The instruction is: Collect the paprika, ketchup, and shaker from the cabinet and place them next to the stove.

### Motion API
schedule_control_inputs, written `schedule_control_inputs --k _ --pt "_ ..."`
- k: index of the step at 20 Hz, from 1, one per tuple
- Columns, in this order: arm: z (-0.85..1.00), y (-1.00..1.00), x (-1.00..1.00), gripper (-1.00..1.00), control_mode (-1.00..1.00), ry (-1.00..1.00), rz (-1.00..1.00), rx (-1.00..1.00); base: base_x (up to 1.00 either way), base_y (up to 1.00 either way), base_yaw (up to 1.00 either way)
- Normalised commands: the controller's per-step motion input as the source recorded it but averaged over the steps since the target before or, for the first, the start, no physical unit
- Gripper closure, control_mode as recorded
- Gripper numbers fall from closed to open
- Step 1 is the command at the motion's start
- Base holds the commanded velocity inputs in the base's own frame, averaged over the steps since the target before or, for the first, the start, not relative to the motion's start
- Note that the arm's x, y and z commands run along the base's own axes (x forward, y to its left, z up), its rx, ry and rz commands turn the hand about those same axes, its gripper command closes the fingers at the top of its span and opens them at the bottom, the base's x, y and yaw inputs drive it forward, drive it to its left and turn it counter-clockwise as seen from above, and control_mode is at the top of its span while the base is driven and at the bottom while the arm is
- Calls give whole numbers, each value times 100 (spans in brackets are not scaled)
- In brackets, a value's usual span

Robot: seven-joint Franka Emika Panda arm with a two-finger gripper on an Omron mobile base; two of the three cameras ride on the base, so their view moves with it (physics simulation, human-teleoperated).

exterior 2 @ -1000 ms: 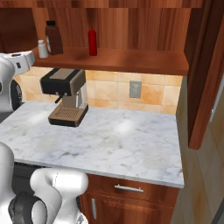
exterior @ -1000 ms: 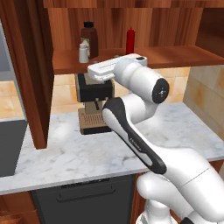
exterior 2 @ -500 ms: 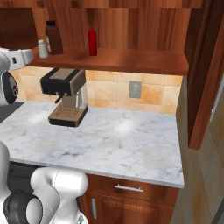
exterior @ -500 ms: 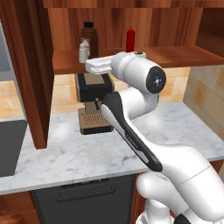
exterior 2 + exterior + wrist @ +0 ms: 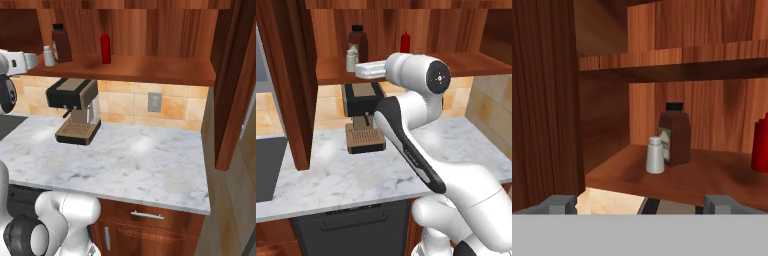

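On the shelf of the open wooden cabinet (image 5: 466, 62) stand three things. The brown paprika (image 5: 358, 42) (image 5: 61, 43) (image 5: 675, 138) is at the back left, and the small white shaker (image 5: 351, 59) (image 5: 48, 56) (image 5: 655, 155) stands just in front of it. The red ketchup (image 5: 405, 42) (image 5: 105, 48) (image 5: 760, 147) is apart to the right. My gripper (image 5: 359, 70) (image 5: 36, 60) (image 5: 641, 205) hovers at the shelf's front edge, open and empty, pointing at the shaker from a short distance. A dark flat surface (image 5: 265, 167) adjoins the counter's left end; I cannot tell whether it is the stove.
A black and tan coffee machine (image 5: 363, 117) (image 5: 75, 110) stands on the marble counter (image 5: 331, 185) under the shelf, right below my hand. The open cabinet door (image 5: 286, 80) hangs to the left. Another open door (image 5: 232, 85) is at the right.
My hand has risen a little to the level of the shelf's edge and the elbow has swung up. The jaws have stayed open. The bottles have not moved.
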Motion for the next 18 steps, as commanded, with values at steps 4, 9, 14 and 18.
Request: schedule_control_inputs --k 4,9,14,18 --pt "0 -6 19 -100 -100 1 0 0 0 0 0" --pt "0 -5 19 -100 -100 2 0 0 0 0 0" --pt "0 -3 17 -100 -100 1 0 0 0 0 0" --pt "0 0 22 -100 -100 5 0 0 0 0 0"
